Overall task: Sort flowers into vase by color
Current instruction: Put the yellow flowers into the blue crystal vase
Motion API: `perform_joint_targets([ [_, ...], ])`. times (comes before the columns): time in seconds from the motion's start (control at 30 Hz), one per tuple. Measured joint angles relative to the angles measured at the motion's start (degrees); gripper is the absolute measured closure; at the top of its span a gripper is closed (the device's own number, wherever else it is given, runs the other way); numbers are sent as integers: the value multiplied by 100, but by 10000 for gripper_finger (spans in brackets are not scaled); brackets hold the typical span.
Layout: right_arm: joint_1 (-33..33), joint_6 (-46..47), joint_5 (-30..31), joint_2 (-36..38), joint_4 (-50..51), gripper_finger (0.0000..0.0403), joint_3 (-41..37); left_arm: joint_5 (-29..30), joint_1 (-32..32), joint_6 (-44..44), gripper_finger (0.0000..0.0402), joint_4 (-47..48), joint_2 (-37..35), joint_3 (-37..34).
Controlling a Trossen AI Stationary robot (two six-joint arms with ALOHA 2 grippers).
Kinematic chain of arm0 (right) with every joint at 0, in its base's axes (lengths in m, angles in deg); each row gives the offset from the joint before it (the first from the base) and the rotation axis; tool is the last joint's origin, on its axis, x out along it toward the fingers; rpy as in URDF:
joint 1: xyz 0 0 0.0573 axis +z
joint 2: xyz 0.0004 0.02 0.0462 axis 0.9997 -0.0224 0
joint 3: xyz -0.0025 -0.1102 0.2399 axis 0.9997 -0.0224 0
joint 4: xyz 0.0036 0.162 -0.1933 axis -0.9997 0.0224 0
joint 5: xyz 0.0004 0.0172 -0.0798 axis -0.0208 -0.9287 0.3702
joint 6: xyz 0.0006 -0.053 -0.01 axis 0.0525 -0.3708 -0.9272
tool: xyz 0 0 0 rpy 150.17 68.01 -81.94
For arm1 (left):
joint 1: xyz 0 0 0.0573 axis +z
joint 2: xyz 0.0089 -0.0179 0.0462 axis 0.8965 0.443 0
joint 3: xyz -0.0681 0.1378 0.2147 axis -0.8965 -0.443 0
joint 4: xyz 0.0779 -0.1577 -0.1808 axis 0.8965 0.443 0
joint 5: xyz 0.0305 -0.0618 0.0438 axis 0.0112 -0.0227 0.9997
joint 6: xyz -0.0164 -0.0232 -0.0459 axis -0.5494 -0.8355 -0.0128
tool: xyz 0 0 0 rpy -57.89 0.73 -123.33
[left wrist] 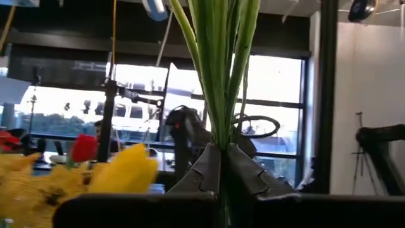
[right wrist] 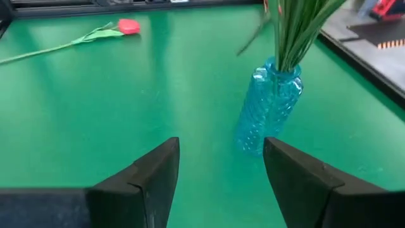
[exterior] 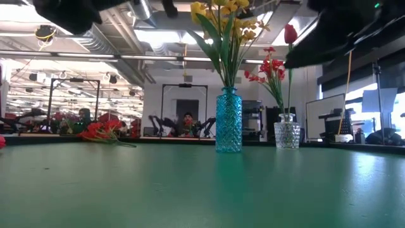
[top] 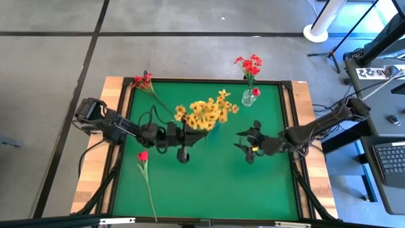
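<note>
A blue glass vase (top: pixel 214 125) (exterior: pixel 228 120) (right wrist: pixel 269 107) stands mid-table, holding yellow flowers (top: pixel 205 113) upright. A clear vase (top: pixel 249 98) (exterior: pixel 286 134) near the far edge holds red flowers (top: pixel 251 65). A red tulip (top: pixel 143 156) (right wrist: pixel 128 26) lies flat on the mat at the near left. A red cluster (top: pixel 143 81) (exterior: pixel 101 132) lies at the far-left corner. My left gripper (top: pixel 195 134) (left wrist: pixel 221 166) is shut at a yellow bunch's stems, just left of the blue vase. My right gripper (top: pixel 242 140) (right wrist: pixel 221 174) hovers open to the right of that vase, facing it. My left gripper pinches the green stems (left wrist: pixel 221 126) of other yellow flowers between its two fingers (left wrist: pixel 201 172). It comes level from the table's left, its fingers lying across the stems. How many stems sit inside the pinch I cannot tell. The bunch is outside the blue vase, apart from the flowers standing in it.
The green mat (top: pixel 209 190) has a raised dark rim, with wooden table margins (top: pixel 92 183) on either side. Open mat lies toward the near edge, apart from the tulip's long stem (top: pixel 150 193). Beyond the far edge are stands, desks and other equipment.
</note>
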Motion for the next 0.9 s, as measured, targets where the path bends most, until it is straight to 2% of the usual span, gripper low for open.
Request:
perform_joint_targets([
  [0.33, -1094, -447, -897, -730, -831, 176, -60, 14, 393, 5, 401, 13, 173, 9],
  [0.57, -1661, -762, -1467, -1170, -1502, 176, -60, 1037, 531, 389, 401, 9, 173, 9],
  [0.9, -1979, -943, -1972, -1792, -2217, 176, -60, 1085, 725, 317, 401, 144, 173, 9],
])
